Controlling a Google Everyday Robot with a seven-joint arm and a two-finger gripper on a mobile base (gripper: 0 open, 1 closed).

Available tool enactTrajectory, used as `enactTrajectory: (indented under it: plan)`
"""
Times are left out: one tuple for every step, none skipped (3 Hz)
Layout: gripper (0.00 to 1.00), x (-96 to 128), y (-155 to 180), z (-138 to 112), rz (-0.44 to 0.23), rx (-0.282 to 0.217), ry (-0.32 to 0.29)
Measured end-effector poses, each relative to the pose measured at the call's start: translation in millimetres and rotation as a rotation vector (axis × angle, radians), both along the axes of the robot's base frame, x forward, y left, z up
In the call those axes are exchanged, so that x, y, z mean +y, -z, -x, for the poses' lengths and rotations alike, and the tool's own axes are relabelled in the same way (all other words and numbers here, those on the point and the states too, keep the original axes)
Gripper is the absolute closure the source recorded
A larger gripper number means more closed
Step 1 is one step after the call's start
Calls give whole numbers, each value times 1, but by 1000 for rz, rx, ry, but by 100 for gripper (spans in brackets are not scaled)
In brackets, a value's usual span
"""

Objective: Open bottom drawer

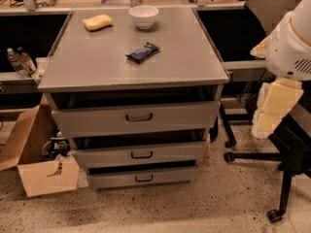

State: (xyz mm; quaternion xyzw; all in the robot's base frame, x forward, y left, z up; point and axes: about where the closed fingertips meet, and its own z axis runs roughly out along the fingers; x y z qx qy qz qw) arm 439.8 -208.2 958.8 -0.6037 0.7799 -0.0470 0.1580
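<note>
I have the bottom drawer (170, 176) at lower centre of the frame, the lowest and smallest of three grey fronts, its black loop handle (144, 178) in the middle and a dark gap above the panel. The gripper (274, 108) hangs at the right edge, cream-coloured under the white arm housing, well apart from that drawer and higher up; I cannot tell whether it is spread or pressed together. Above sit the middle drawer (107, 157) and the top drawer (97, 120). The grey cabinet top (97, 72) carries a white bowl (144, 16), a yellow sponge (97, 22) and a dark snack bar (143, 52). A cardboard box (46, 176) lies lower left on the speckled floor (194, 208).
</note>
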Motion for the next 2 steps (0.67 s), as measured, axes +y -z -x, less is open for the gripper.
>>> enactTrajectory:
  plan:
    - [0,38,74,-7,-56,57,-70]
    - [0,80,187,-9,-137,162,-145]
